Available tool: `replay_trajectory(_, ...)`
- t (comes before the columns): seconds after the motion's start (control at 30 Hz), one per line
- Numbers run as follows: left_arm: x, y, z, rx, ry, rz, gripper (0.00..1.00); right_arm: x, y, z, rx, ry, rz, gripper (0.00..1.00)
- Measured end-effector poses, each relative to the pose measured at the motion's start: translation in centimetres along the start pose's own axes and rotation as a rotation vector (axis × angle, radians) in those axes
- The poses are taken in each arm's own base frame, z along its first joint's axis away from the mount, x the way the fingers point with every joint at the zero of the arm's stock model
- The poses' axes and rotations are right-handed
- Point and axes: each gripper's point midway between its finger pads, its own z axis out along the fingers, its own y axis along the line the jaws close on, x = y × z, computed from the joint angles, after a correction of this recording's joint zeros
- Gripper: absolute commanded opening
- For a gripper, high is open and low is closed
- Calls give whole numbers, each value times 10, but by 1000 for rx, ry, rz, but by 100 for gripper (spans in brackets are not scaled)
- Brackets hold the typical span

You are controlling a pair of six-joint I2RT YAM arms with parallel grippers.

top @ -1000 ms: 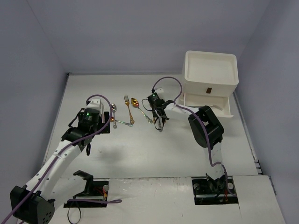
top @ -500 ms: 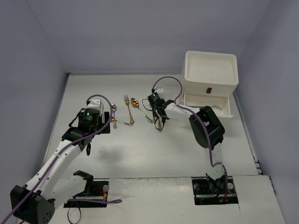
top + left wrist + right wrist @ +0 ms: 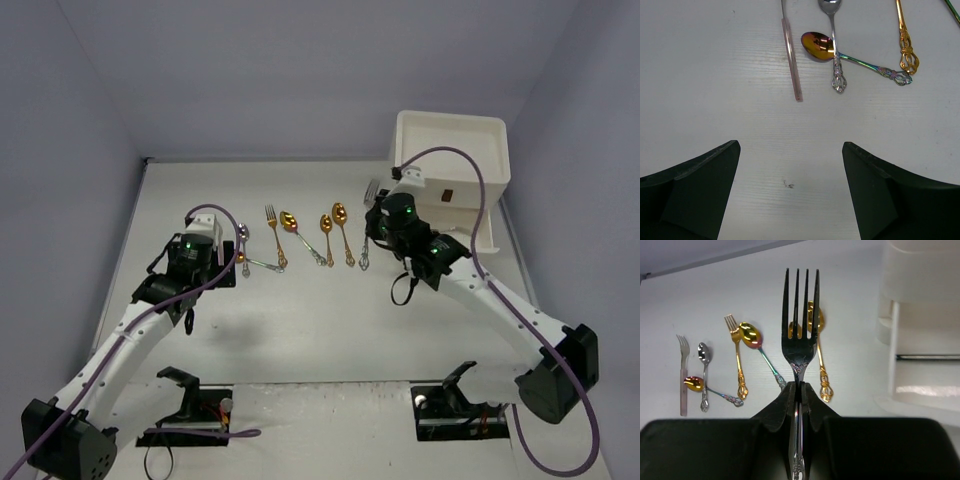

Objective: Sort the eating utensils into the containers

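Note:
My right gripper (image 3: 801, 390) is shut on the handle of a dark silver fork (image 3: 801, 335), tines up, lifted above the table. From above, that gripper (image 3: 372, 225) hangs just left of the cream cabinet (image 3: 450, 150), whose lower drawer (image 3: 445, 228) stands open. Two gold spoons (image 3: 333, 225) lie left of the held fork. Further left lie a gold fork (image 3: 271, 225), a gold spoon with a teal handle (image 3: 292, 224) and a silver spoon (image 3: 832, 30). My left gripper (image 3: 790, 150) hangs open over bare table, just short of a rainbow-handled spoon (image 3: 820, 44) and a pink-handled fork (image 3: 791, 60).
Grey walls enclose the white table (image 3: 300, 320) on three sides. The cabinet fills the far right corner, its open drawer jutting toward the arms. Purple cables loop from both arms.
The right gripper has closed on the fork and carried it up and to the right, toward the cabinet, uncovering two gold spoons. The left arm has not moved.

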Motion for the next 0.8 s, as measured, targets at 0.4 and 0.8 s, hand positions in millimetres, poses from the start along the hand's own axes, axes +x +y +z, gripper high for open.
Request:
replay_trajectory(0.4,1,-2,2,9,12,-1,81,-11,-109,-69,240,-253,524,0)
replay_trajectory(0.8,2,-3,2,11,15,-1,81,-14,-186,-34,520,-407,922,0)
